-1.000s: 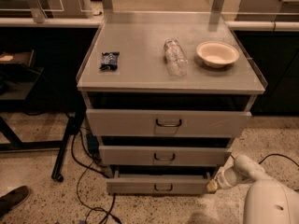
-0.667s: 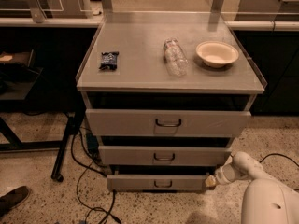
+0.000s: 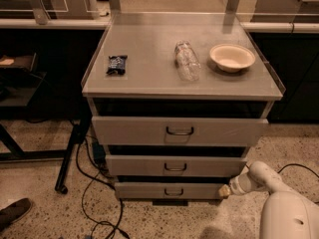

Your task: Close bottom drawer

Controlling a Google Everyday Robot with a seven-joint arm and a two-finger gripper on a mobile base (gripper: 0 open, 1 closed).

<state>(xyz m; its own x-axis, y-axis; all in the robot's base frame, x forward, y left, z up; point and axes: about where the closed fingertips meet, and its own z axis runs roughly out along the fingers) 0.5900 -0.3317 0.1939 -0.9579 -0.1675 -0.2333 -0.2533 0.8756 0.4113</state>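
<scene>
The bottom drawer [image 3: 169, 190] is the lowest and slimmest grey front of the cabinet, with a small dark wire handle [image 3: 174, 191] at its middle. It is pushed shut, in line with the two fronts above it. My gripper [image 3: 224, 191] is at the end of the white arm that comes in from the lower right. It sits against the right end of the bottom drawer's front, close to the floor.
On the cabinet top lie a dark snack packet [image 3: 116, 64], a clear plastic bottle [image 3: 187, 60] on its side and a pale bowl [image 3: 232, 57]. Black cables [image 3: 94, 193] and a stand's leg [image 3: 70, 153] lie on the floor at left. A shoe [image 3: 12, 214] shows at bottom left.
The gripper has shifted slightly left against the drawer's right end, and the bottom drawer's front has moved inward toward the cabinet.
</scene>
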